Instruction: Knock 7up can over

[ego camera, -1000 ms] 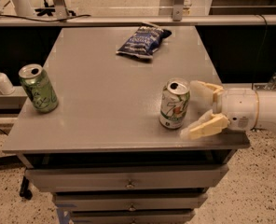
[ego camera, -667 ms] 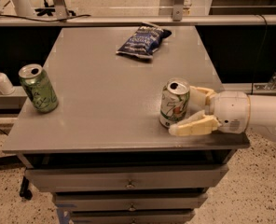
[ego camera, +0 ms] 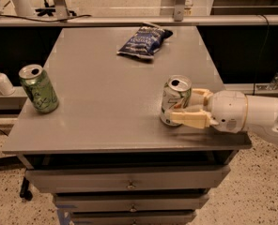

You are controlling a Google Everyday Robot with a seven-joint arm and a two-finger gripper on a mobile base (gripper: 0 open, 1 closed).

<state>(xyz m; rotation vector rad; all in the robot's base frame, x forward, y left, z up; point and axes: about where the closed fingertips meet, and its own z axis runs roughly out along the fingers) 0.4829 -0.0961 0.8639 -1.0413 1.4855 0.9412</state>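
In the camera view, we see the small silver-white aluminium 7up can (ego camera: 175, 100) standing upright near the right front edge of the grey tabletop (ego camera: 106, 107), where it stood a second ago. The cream-fingered claw (ego camera: 184, 106) has slid in from the right. Its jaws are spread, narrower than before, and now straddle the can. The near finger (ego camera: 191, 119) lies across the can's lower front. The all-green drink can (ego camera: 38, 89) at the left and the dark blue crisp bag (ego camera: 143, 40) at the back have not moved.
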